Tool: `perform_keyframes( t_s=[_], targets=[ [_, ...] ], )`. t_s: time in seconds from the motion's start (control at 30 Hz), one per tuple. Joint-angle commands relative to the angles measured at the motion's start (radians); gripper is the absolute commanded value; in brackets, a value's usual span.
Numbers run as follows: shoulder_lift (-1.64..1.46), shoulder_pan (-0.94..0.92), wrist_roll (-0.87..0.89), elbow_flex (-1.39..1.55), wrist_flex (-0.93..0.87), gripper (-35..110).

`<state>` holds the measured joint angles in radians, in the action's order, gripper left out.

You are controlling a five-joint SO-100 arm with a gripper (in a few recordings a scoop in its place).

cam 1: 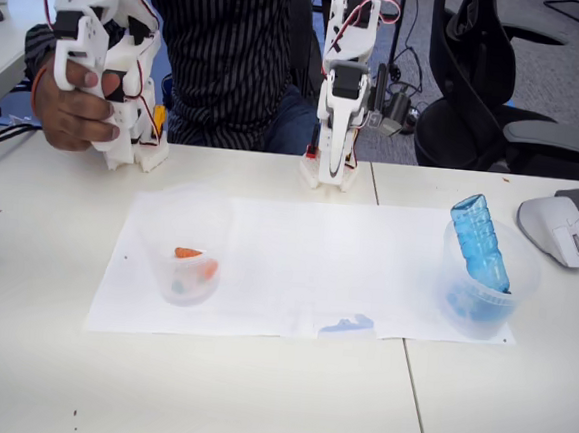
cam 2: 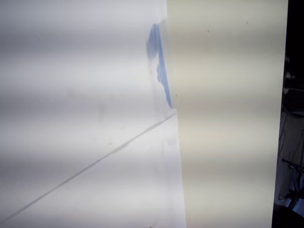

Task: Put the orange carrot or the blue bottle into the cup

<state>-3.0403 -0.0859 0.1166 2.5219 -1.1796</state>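
We count one orange carrot [cam 1: 188, 254] inside the left cup [cam 1: 182, 243], one blue bottle [cam 1: 480, 242] leaning in the right tub [cam 1: 485, 287]; the fingers' [cam 1: 327, 169] state we cannot tell.

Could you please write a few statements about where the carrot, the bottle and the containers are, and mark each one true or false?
1. The orange carrot lies inside the clear cup on the left of the fixed view. True.
2. The blue bottle lies flat on the white paper. False: it leans tilted inside the frosted tub on the right.
3. The robot arm stands folded at the far edge of the table, away from both containers. True.
4. The cup and the tub touch each other. False: they stand far apart at opposite ends of the paper.
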Motion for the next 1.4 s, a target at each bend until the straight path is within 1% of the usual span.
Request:
perform_keyframes(
  t_s=[0.0, 0.13, 0.3, 0.83, 1.37],
  targets=[
    [-0.107, 0.006, 0.017, 0.104, 0.084, 4],
    [-0.206, 0.008, 0.017, 0.233, 0.126, 4],
    [-0.322, 0.009, 0.015, 0.347, 0.129, 4],
    [-0.318, 0.011, 0.020, 0.525, 0.141, 4],
    [-0.318, 0.009, 0.028, 0.592, 0.143, 4]
  ],
)
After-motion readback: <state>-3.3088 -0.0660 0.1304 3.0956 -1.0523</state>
